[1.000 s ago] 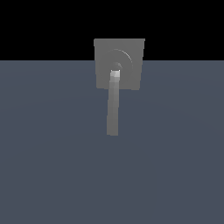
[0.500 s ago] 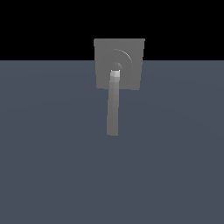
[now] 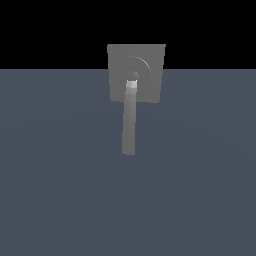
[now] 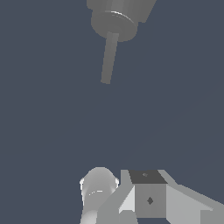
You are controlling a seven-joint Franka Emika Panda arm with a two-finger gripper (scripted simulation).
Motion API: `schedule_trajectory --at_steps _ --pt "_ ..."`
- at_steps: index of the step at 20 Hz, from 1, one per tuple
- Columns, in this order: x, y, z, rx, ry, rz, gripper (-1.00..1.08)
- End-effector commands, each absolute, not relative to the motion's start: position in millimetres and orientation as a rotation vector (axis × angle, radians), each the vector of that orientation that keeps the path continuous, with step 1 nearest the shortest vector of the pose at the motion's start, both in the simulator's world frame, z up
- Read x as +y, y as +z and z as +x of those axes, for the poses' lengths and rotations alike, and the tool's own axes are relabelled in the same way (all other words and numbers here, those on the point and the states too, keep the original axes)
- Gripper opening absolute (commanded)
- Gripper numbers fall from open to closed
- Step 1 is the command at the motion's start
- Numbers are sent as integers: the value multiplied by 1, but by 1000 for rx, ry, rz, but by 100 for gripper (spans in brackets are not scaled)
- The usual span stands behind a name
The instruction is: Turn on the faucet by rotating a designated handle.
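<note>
Grey matte finish: we see the faucet (image 3: 136,73) as one plain grey fixture, a flat square plate with a round ringed hub at its centre, standing at the far side of the blue-grey worktop (image 3: 200,190).
Handle position: the handle (image 3: 129,120) runs from the hub out over the worktop toward the exterior camera, leaning slightly to the exterior view's left; it is lighter near the hub and longer than the plate's side.
Wrist view: we see the handle (image 4: 108,57) and the hub well apart from the hand, with bare worktop between them.
Hand: only part of the hand's body (image 4: 146,197) and a pale rounded part beside it show at the edge of the wrist view; the fingertips are out of frame, so we cannot tell whether the fingers stand apart or together. The exterior view shows no hand at all.
Handling, our judgement: the bar looks rigid and slim, so it should not flex or crush; its smooth matte sides may let pads slide along it. It likely swings only about the hub.
Where to take hold, our judgement: near the free end, far from the hub, for the most leverage, pressing or gripping across its narrow sides.
Risk: a push near the hub gives little turn and may slip off.
</note>
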State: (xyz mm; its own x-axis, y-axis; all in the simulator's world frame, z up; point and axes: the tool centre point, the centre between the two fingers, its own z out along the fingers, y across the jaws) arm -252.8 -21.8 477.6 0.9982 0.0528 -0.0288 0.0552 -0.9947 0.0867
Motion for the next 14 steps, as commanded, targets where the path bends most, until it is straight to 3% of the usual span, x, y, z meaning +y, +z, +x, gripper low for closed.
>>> schedule_trajectory --at_steps 1,14 --pt "-23 483 -252 131 -11 2999 -100" --pt "-23 540 -243 500 93 2425 -100"
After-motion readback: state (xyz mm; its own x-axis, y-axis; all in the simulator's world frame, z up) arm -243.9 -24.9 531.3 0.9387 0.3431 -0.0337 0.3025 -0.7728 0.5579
